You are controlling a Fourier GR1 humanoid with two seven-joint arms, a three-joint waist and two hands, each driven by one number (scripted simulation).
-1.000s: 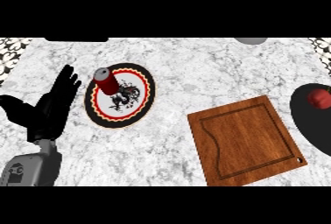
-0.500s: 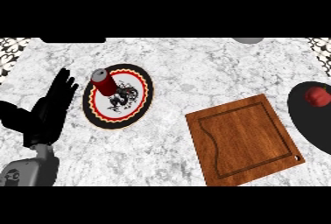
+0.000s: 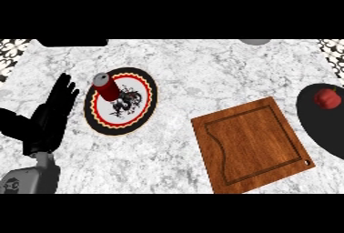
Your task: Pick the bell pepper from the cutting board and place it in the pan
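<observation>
Head view, looking steeply down on the marble desk (image 3: 201,68): the red pepper (image 3: 327,98) lies in the black pan (image 3: 316,127) at the right edge, toward the pan's upper part, and the wooden board (image 3: 252,145) just beside the pan carries nothing; by this showing the placing looks done, with only a settling of the arms perhaps left, though that is a judgement from how things lie.

The left hand (image 3: 50,118) shows at the left edge, fingers straight and pointing up, open and holding nothing; it rests beside a round plate (image 3: 144,113) with a red-and-yellow rim, apart from it, its grey forearm coming in from the lower left corner; a red can (image 3: 106,86) with a grey top stands tilted on the plate's upper left part.

The right hand appears nowhere in this view, so nothing can be said of its fingers; whether it has let go of the pepper cannot be read directly, yet no hand touches the pepper or the pan here.

A dark shape and a grey one cut the top edge; too little of either shows to name them.
</observation>
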